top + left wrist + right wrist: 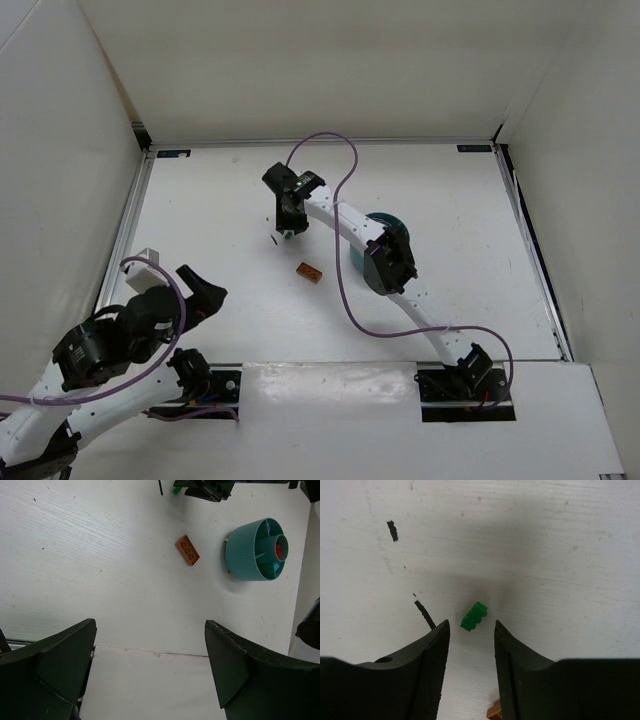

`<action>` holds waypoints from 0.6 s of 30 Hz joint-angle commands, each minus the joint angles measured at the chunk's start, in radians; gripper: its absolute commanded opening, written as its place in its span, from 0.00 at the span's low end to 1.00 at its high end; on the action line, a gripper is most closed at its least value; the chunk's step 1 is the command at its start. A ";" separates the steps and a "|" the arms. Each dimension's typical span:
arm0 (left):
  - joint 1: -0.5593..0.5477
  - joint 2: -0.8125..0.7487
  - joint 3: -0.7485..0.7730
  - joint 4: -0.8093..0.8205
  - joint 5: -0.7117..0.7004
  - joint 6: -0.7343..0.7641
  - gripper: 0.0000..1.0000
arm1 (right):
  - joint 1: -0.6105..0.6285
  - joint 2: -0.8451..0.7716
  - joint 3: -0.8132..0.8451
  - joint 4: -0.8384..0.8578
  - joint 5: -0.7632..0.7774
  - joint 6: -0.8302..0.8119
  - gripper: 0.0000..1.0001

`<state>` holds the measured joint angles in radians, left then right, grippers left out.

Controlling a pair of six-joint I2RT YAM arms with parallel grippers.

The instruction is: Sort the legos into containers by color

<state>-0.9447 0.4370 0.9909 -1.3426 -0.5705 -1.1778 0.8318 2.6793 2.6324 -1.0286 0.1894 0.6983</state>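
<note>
A small green lego point(474, 616) lies on the white table just beyond the tips of my right gripper point(471, 624), in line with the gap between them. The jaws are open and do not touch it. In the top view that gripper point(288, 228) hangs over the middle of the table. An orange lego point(310, 272) lies flat nearer to me and also shows in the left wrist view point(187, 550). The teal bowl point(255, 550) holds something red in its central cup; in the top view the bowl point(388, 221) is partly hidden by the right arm. My left gripper point(205, 287) is open and empty at the near left.
Two short black marks or scraps point(393, 530) point(425, 612) lie on the table left of the green lego. The right arm's purple cable point(345, 160) loops over the table's middle. White walls close in the table on the left, back and right.
</note>
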 commanded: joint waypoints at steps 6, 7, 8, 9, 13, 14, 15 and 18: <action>-0.005 -0.012 0.028 -0.141 -0.037 0.038 1.00 | -0.014 0.005 0.034 -0.045 -0.070 -0.020 0.39; 0.000 0.000 0.043 -0.144 -0.035 0.037 1.00 | -0.017 0.005 0.032 -0.042 -0.074 -0.016 0.34; -0.003 0.015 0.048 -0.148 -0.035 0.032 1.00 | -0.014 0.010 0.032 -0.044 -0.070 -0.025 0.34; -0.003 0.020 0.052 -0.158 -0.035 0.033 1.00 | -0.011 0.008 0.035 -0.051 -0.077 -0.031 0.34; -0.002 0.032 0.075 -0.155 -0.038 0.043 1.00 | -0.017 0.013 0.043 -0.054 -0.103 -0.042 0.30; -0.002 0.031 0.078 -0.148 -0.042 0.046 1.00 | -0.020 0.016 0.052 -0.054 -0.113 -0.039 0.30; -0.003 0.029 0.081 -0.150 -0.045 0.049 1.00 | -0.026 0.017 0.058 -0.057 -0.123 -0.034 0.30; -0.003 0.025 0.075 -0.147 -0.046 0.050 1.00 | -0.030 0.024 0.070 -0.064 -0.136 -0.039 0.22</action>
<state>-0.9447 0.4576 1.0435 -1.3464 -0.5930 -1.1431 0.8120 2.6904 2.6522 -1.0679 0.0864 0.6643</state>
